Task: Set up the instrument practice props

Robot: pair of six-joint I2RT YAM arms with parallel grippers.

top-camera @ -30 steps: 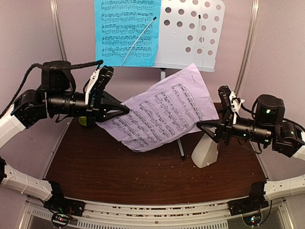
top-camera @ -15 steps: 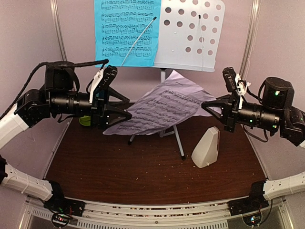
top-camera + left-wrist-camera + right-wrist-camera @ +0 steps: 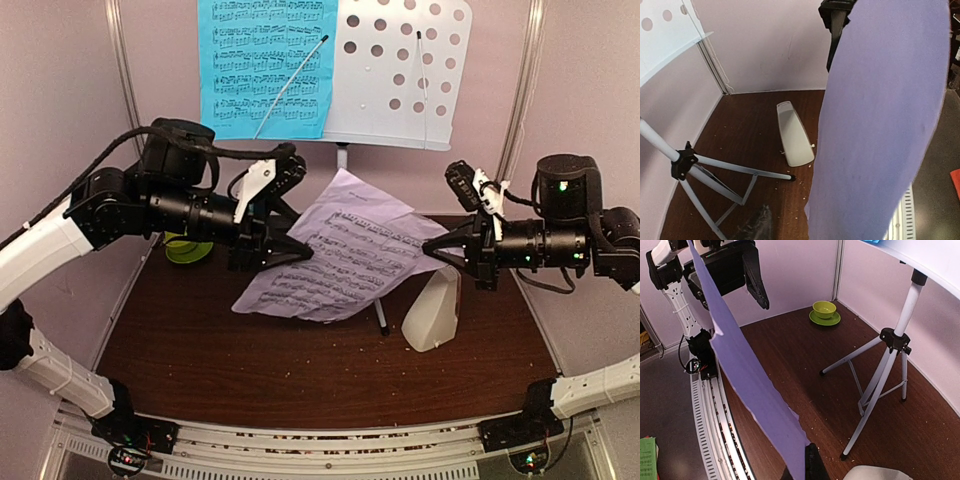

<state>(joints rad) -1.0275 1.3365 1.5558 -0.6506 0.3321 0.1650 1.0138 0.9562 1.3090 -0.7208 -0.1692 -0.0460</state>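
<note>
Two arms have the lilac page [image 3: 345, 255] strung between them in mid-air, long axis running left to right. It hangs in front of and below the music stand [image 3: 400, 70], whose bare right half sits next to the cyan page [image 3: 265, 65], and the right arm looks nearer that free spot. Right gripper [image 3: 440, 250] is pinched tight on the page's right corner, while the left gripper [image 3: 300, 238] has its fingers spread partway around the left edge, can't tell if they actually touch paper.
</note>
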